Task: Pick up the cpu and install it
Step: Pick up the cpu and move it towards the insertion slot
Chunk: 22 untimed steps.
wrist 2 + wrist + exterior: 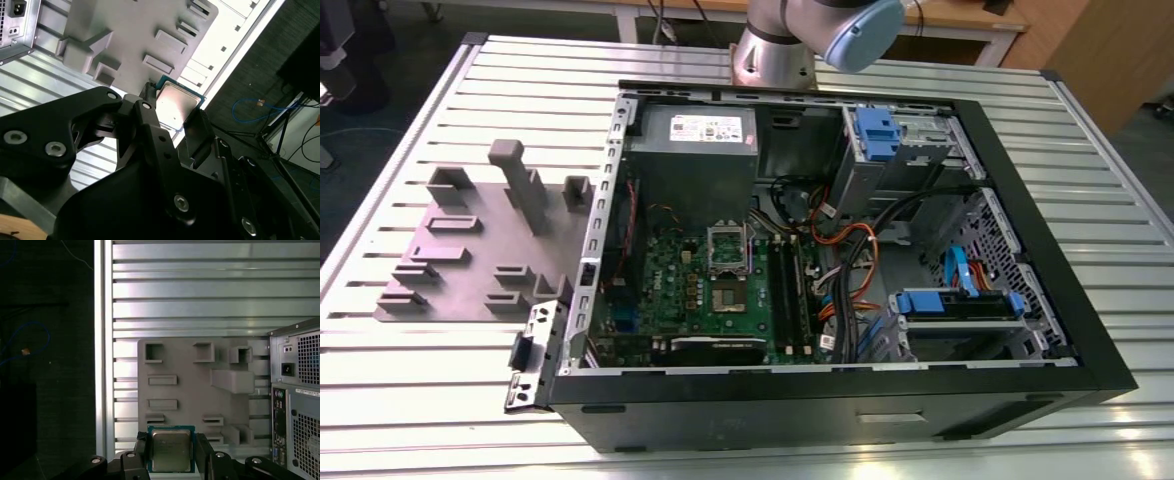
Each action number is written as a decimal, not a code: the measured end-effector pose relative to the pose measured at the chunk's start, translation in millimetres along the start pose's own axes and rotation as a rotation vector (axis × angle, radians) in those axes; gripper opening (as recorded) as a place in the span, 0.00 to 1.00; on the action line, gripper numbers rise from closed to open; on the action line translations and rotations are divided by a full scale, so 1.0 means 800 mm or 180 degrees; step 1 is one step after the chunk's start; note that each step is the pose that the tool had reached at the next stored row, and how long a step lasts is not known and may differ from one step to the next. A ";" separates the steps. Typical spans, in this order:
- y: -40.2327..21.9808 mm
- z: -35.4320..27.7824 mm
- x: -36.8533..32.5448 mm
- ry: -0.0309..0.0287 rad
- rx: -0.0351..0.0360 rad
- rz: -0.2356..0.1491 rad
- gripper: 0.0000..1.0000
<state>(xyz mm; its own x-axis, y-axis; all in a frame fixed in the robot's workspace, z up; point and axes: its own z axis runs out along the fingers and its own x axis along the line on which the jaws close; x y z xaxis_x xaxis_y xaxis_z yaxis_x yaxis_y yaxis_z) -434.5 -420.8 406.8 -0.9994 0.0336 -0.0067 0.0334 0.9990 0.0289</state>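
1. The gripper (172, 456) is pinching the cpu (171, 450). Its two black fingers (141, 454) press against opposite edges of the chip, as both wrist views show.
2. In the second wrist view the same hold shows at an angle. The gripper (172, 125) has the cpu (177, 102) clamped between the fingers (200, 132), silvery top facing the camera, thin dark-teal rim along its edges.
3. The cpu is lifted, touching nothing but the fingers. In the first wrist view it overlaps the edge of the grey fixture (200, 385), which lies well apart, on the table (200, 290).
4. The fixture (130, 30) is a flat grey plate with raised blocks and rectangular pockets. It sits on the slatted metal table (30, 65).
5. Just beside the fixture, the first wrist view shows the rear of the computer case (295, 400), with vent grilles and a power inlet.
6. In the exterior view the arm (781, 40) rises at the upper middle of the frame. The fixture (467, 250) is at the exterior view's left, and the open computer case (854, 400) fills the centre and right.
7. Inside the case lies the green board (680, 290), carrying a silvery open load plate and, just below it in the frame, the dark square cpu socket, empty. The power supply (694, 150) sits above them.
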 end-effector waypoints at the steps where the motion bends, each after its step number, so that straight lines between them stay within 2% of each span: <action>1: 0.0000 0.0001 -0.0002 0.0000 0.0000 0.0000 0.47; 22: 0.0003 0.0001 -0.0080 0.0000 0.0000 0.0000 0.47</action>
<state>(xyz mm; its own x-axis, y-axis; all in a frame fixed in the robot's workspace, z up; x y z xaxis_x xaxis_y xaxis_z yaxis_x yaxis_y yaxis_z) -428.1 -420.8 406.8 -0.9994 0.0337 -0.0068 0.0335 0.9990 0.0289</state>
